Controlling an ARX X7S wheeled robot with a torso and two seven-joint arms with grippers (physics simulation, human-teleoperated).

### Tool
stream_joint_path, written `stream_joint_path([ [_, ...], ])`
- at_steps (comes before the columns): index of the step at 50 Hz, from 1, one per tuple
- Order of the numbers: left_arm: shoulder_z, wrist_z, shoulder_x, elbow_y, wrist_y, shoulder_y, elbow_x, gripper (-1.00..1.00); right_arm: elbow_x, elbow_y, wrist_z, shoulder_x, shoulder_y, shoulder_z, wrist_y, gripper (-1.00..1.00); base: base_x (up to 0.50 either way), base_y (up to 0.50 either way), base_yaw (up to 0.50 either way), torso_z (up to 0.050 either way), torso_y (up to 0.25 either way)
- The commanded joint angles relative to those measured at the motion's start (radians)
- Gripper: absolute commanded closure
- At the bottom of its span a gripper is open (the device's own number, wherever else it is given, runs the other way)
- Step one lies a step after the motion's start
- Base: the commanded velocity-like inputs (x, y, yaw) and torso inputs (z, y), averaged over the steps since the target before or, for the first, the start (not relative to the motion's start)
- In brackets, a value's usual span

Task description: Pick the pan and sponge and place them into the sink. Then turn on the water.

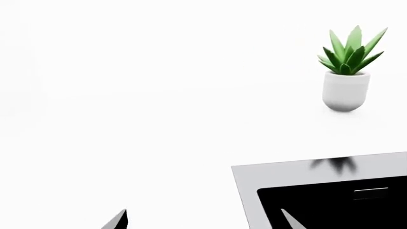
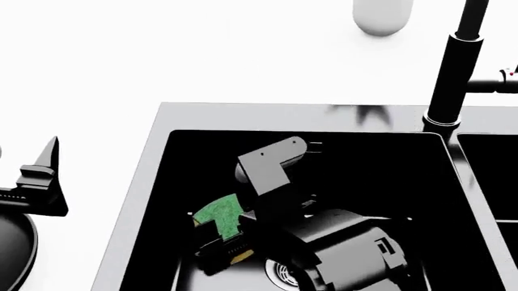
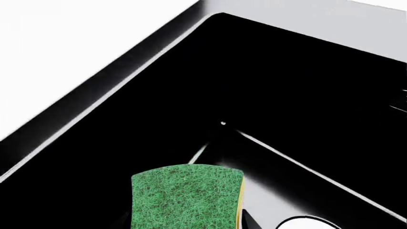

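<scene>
My right gripper (image 2: 220,245) is clamped on the small yellow sponge with the green scouring face (image 2: 220,213), low inside the glossy black steel-rimmed sink's (image 2: 137,182) left basin. Left gripper (image 2: 36,182) spread wide by the round black pan (image 2: 16,254) on the left.

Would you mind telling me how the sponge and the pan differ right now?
The sponge is green-faced with a yellow edge; the pan is black. The sponge is inside the sink, at the right end effector; the pan sits outside on the counter, largely cut off by the head view's edge.
</scene>
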Motion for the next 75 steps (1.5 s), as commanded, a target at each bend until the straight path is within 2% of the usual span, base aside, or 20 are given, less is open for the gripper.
stream_joint_path([
  [1,0.003,-0.002,0.0,-0.005,0.009,0.007,0.002,-1.0,0.016,-0.13,0.01,0.026,-0.074,-0.032,0.063,1.0,0.0,0.0,0.0,0.0,0.0],
  [5,0.009,-0.002,0.003,-0.009,0.014,0.006,0.004,-1.0,0.035,-0.206,0.035,0.06,-0.103,-0.043,0.126,1.0,0.0,0.0,0.0,0.0,0.0],
  [17,0.012,-0.003,0.0,-0.009,0.013,0.0,0.001,-1.0,0.06,-0.272,0.063,0.097,-0.159,-0.052,0.178,1.0,0.0,0.0,0.0,0.0,0.0],
  [29,0.011,-0.009,-0.001,-0.005,0.013,0.006,-0.003,-1.0,0.039,-0.174,0.032,0.063,-0.165,-0.07,0.129,1.0,0.0,0.0,0.0,0.0,0.0],
  [51,0.01,-0.003,-0.007,-0.016,0.024,0.005,-0.01,-1.0,0.046,-0.136,0.014,0.04,-0.153,-0.077,0.121,1.0,0.0,0.0,0.0,0.0,0.0],
  [52,0.008,-0.003,-0.008,-0.016,0.023,0.006,-0.011,-1.0,0.046,-0.134,0.013,0.04,-0.152,-0.077,0.12,-1.0,0.0,0.0,0.0,0.0,0.0],
  [68,0.007,-0.009,-0.009,-0.013,0.025,0.011,-0.016,-1.0,0.094,-0.247,0.042,0.079,-0.154,-0.035,0.147,-1.0,0.0,0.0,0.0,0.0,0.0],
  [75,0.015,-0.016,-0.006,-0.009,0.023,0.007,-0.016,-1.0,0.146,-0.4,0.122,0.123,-0.123,0.03,0.208,-1.0,0.0,0.0,0.0,0.0,0.0],
])
